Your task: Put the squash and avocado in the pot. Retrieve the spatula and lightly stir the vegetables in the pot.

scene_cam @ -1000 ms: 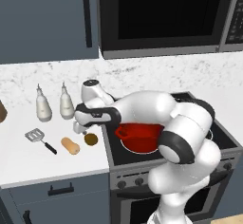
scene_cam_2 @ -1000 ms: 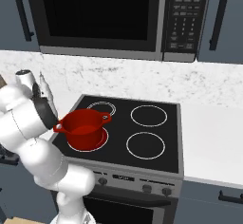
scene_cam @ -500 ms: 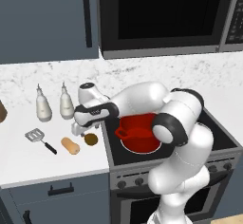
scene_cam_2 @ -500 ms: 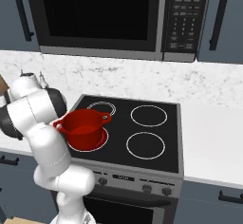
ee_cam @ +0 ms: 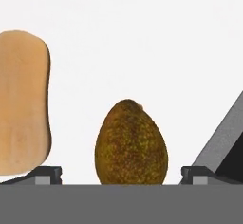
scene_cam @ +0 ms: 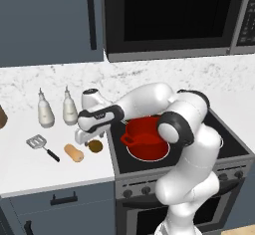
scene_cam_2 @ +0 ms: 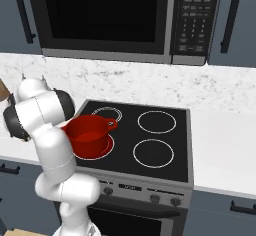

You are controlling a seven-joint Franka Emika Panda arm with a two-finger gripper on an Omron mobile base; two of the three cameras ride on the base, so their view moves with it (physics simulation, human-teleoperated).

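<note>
White marble counter (scene_cam: pixel 30 172) left of the black stove (scene_cam_2: pixel 150 140), microwave (scene_cam: pixel 174 17) overhead. Gripper (scene_cam: pixel 87 140) hangs low over the counter edge next to the stove, jaws spread wide, nothing between them but air. In the hand view the avocado (ee_cam: pixel 131 143) sits centered in the gap between the two finger tips, clear of both; whether the tips touch the counter, can't tell. In the left base view the avocado (scene_cam: pixel 95 146) is just below the gripper. Squash (scene_cam: pixel 74 153) lies just left of it on the counter, near but not touching; hand view shows it as a tan block (ee_cam: pixel 23 102) at the left edge, outside the left tip. Spatula (scene_cam: pixel 42 146) further left, head up-left, black handle pointing toward the squash. Two bottles (scene_cam: pixel 46 110) stand behind, near the wall. Red pot (scene_cam: pixel 146 137) on the front-left burner, right of the gripper, looks empty in the right base view (scene_cam_2: pixel 90 135).
</note>
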